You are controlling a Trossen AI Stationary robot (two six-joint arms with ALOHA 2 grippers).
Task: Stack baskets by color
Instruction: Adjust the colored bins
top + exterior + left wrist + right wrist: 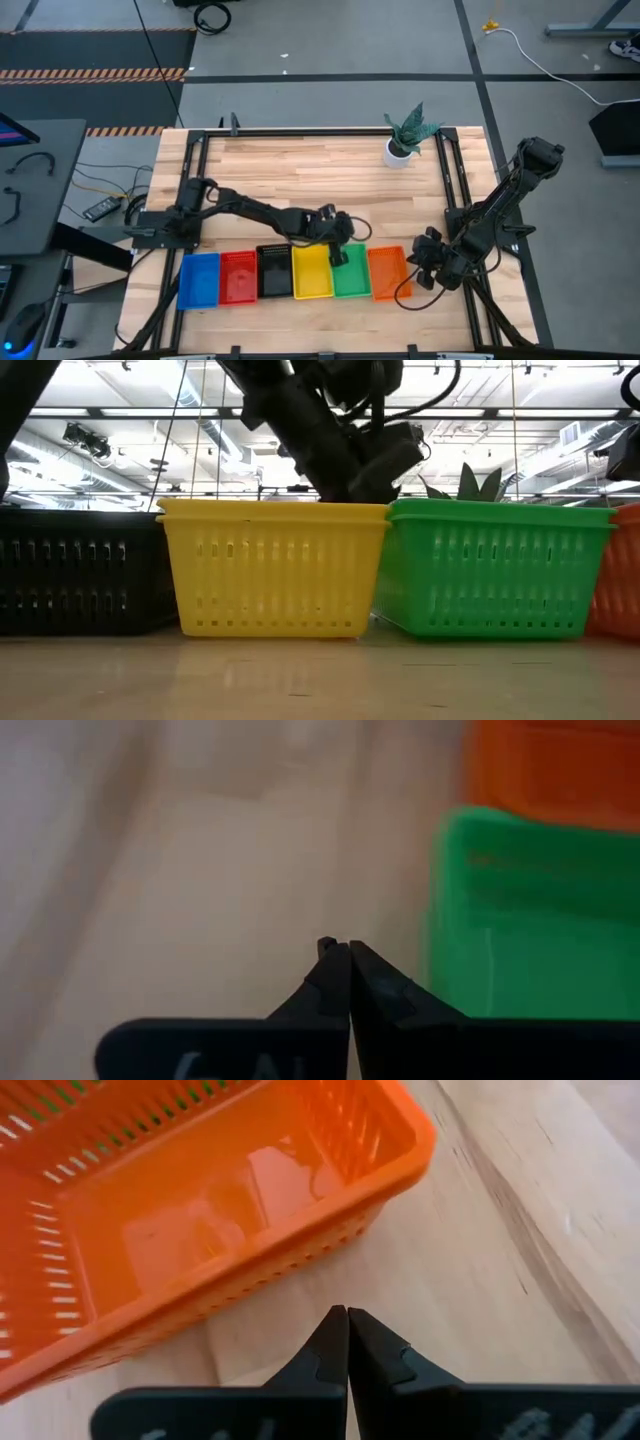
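Plant (408, 133) behind baskets (291, 274), probably clear

Six coloured baskets (293, 274) side by side

no legible txt, labels or nos., gripper markings cut off, unreadable

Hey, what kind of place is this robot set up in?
Probably a robotics lab or workshop. A wooden table stands on a bare concrete floor with striped hazard tape and loose cables; the low view shows an open ceiling with strip lights.
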